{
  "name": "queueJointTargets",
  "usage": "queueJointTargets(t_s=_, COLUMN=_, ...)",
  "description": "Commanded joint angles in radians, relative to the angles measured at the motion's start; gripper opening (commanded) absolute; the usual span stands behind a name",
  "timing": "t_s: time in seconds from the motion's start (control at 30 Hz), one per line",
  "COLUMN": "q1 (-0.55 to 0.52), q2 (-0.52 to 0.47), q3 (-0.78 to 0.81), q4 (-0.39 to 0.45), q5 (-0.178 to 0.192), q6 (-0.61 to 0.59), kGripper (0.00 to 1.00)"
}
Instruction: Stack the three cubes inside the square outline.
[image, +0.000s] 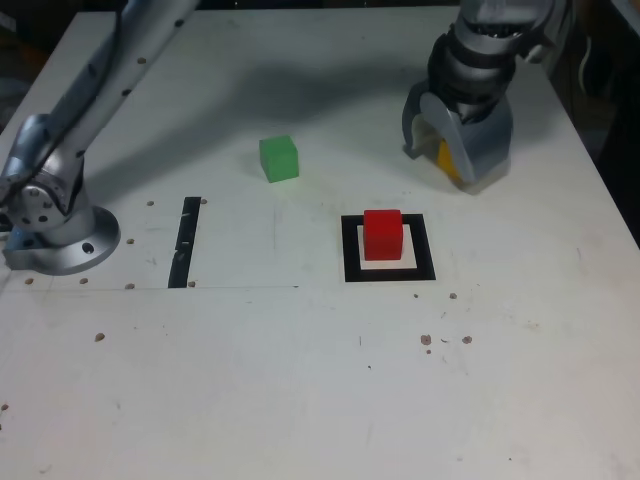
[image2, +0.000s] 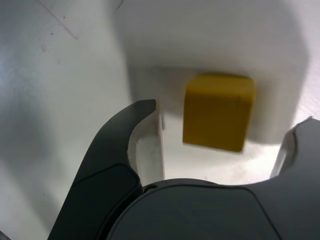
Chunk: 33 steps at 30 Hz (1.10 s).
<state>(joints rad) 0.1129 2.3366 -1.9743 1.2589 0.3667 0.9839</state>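
My pincer (image2: 227, 142) stands wide around the yellow cube (image2: 218, 112), near the table's (image: 200, 390) right edge in the exterior view

One cube (image: 383, 235) inside the square outline (image: 424, 249) — two outside.

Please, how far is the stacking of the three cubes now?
Done: the red cube sits inside the square outline. In progress: open fingers around the yellow cube, not gripping. Left: stacking yellow and the green cube.
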Motion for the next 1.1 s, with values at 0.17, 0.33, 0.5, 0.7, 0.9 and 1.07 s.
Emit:
queueJointTargets(t_s=0.17, q1=0.008, q2=0.025, q3=-0.073, q4=0.014, q5=-0.008, q6=0.02, kGripper=0.6)
queueJointTargets(t_s=0.33, q1=0.008, q2=0.034, q3=-0.089, q4=0.017, q5=-0.013, q6=0.025, kGripper=0.52)
queueJointTargets(t_s=0.5, q1=0.008, q2=0.04, q3=-0.075, q4=0.029, q5=-0.017, q6=0.026, kGripper=0.44)
queueJointTargets(t_s=0.7, q1=0.008, q2=0.046, q3=-0.071, q4=0.031, q5=-0.032, q6=0.035, kGripper=0.38)
queueJointTargets(t_s=0.9, q1=0.007, q2=0.054, q3=-0.072, q4=0.02, q5=-0.05, q6=0.042, kGripper=0.28)
queueJointTargets(t_s=1.07, q1=0.0, q2=0.04, q3=-0.077, q4=0.024, q5=-0.045, q6=0.0, kGripper=0.24)
